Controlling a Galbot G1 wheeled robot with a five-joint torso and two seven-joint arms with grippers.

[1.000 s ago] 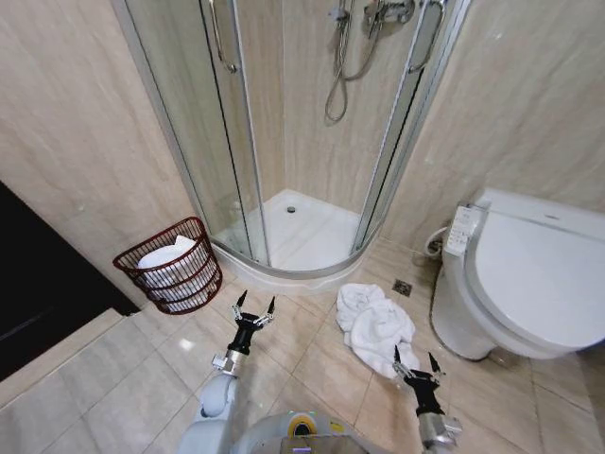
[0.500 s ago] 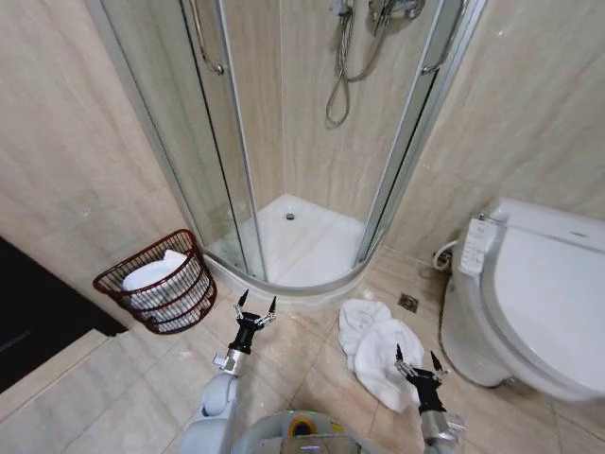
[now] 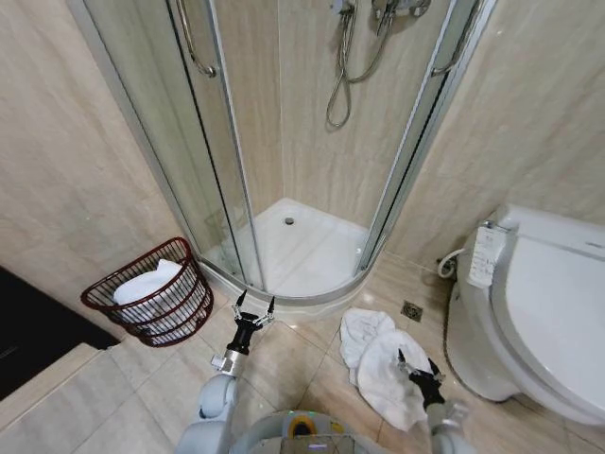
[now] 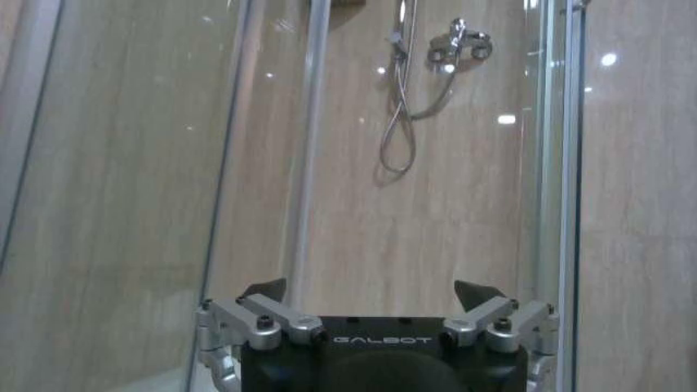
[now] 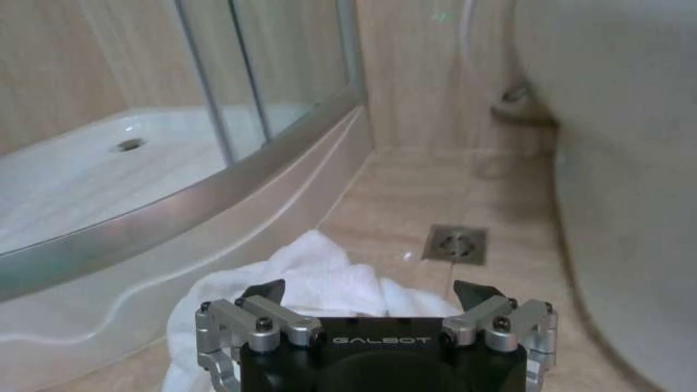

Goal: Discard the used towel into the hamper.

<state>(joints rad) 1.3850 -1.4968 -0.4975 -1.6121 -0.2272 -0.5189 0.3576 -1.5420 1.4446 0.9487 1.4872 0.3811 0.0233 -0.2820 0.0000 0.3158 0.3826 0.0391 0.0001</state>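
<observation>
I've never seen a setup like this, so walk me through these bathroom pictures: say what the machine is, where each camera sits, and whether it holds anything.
This is a wheeled robot with two arms. The head view looks down from its head at a tiled bathroom floor. The left gripper hangs open, holding nothing, facing the shower. The right gripper is open above a crumpled white towel lying beside the toilet. The hamper, on the robot's left, already has white cloth inside. The other two pictures come from cameras on each wrist.

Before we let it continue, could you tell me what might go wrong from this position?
The right gripper, open, hangs over a spread, bunched towel; a pinch may catch only a fold, leaving cloth trailing. The toilet stands close beside that arm. The hamper already holds white cloth, so the towel could drape over its rim.
</observation>
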